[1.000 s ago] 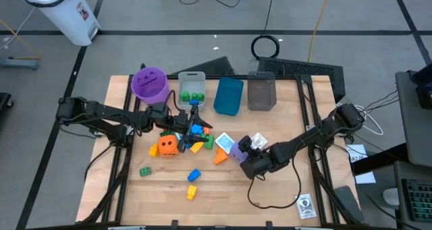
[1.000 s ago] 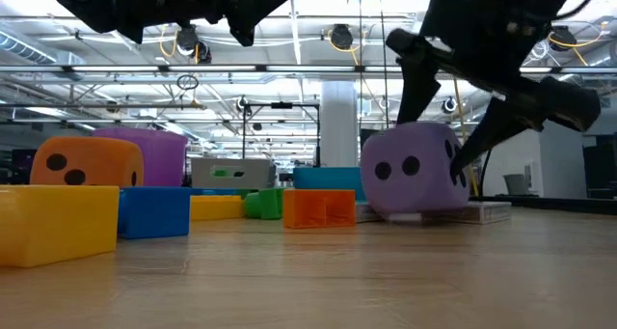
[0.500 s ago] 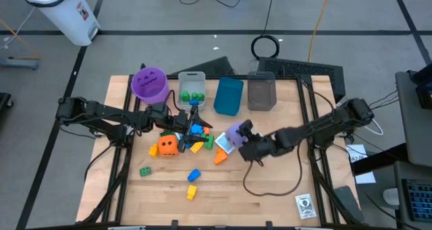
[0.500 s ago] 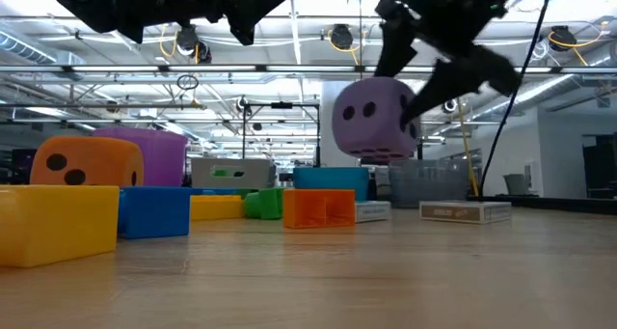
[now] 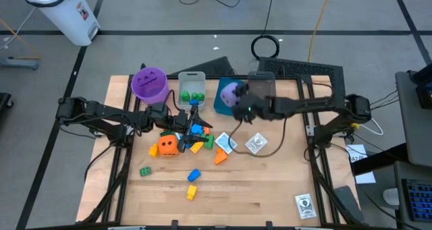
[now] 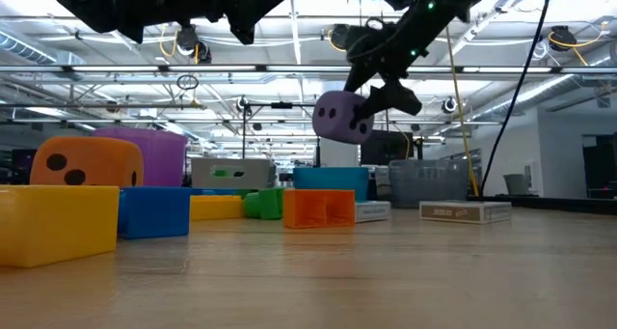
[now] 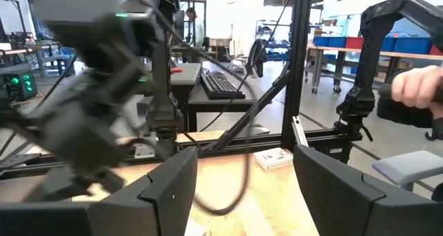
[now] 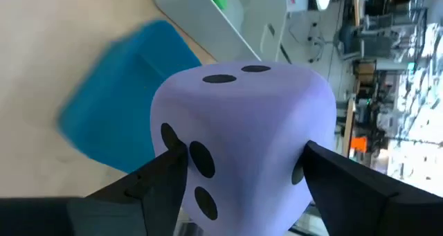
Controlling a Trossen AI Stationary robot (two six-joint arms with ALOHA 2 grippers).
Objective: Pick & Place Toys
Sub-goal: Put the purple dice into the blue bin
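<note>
purple dotted die [image 5: 230,93] is now clamped between the fingers of the right end effector [image 5: 237,100] and hangs in the air directly above the blue bin [image 5: 227,103]; the right wrist view shows both fingers pressed on opposite faces of the die, with the blue bin below it. a second ago i had that die sitting on the worktop, well out from the blue bin on the side away from the bins' row, beside a white printed card pack; half a second ago it was lifted and partway across. i judge the carry finished and the release into the blue bin to be the step in hand.

left end effector [image 5: 191,119] has not moved across the frames: it hovers over the brick pile just off the blue bin's near-left corner, fingers apart and gripping nothing that i can see.

remaining toys unchanged: orange die [image 5: 168,146] beside the pile, green bricks [image 5: 191,94] in the clear bin [image 5: 192,77] next to the blue bin, loose bricks farther out on the worktop [image 5: 270,189].
</note>
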